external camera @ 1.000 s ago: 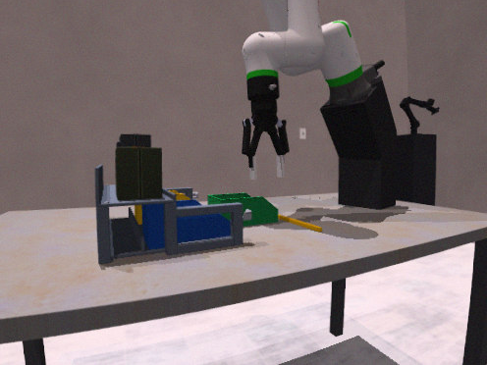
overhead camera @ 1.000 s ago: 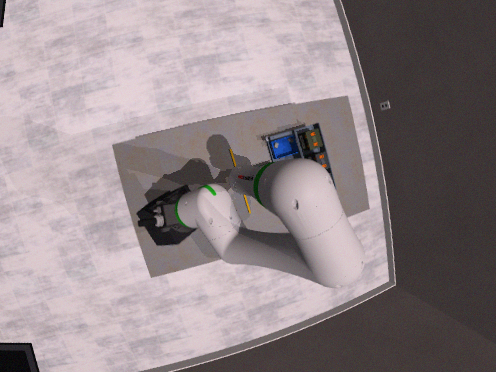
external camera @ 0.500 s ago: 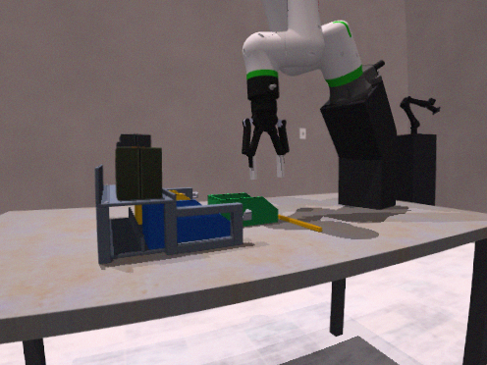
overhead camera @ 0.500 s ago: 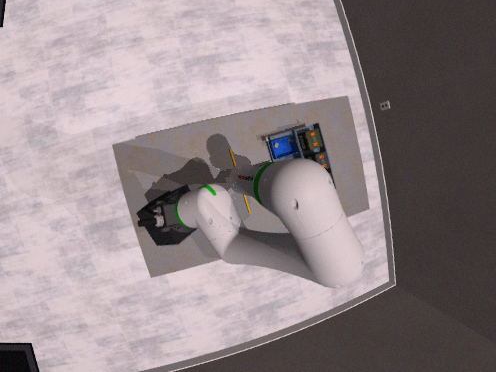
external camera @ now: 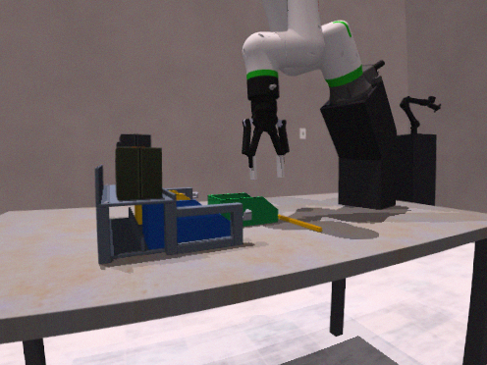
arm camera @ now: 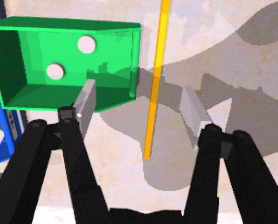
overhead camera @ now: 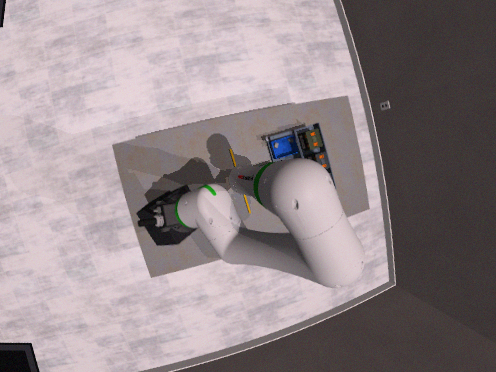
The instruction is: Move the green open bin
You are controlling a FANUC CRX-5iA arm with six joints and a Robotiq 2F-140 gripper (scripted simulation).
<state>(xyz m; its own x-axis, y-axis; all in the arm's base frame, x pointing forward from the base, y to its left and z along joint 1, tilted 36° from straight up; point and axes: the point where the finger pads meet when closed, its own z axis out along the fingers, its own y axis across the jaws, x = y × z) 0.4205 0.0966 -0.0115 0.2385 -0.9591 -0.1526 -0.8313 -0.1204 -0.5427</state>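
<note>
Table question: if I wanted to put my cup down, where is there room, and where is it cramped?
There is bare room on the table in front of the grey shelf, and on the near right past the yellow stick. It is crowded between the shelf, the green bin and the stick, right under the open, empty pincer.

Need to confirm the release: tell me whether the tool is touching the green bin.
Apart. In the exterior view the tool hangs open well above the green bin, with bare wall showing between its fingertips and the bin's rim.
</note>
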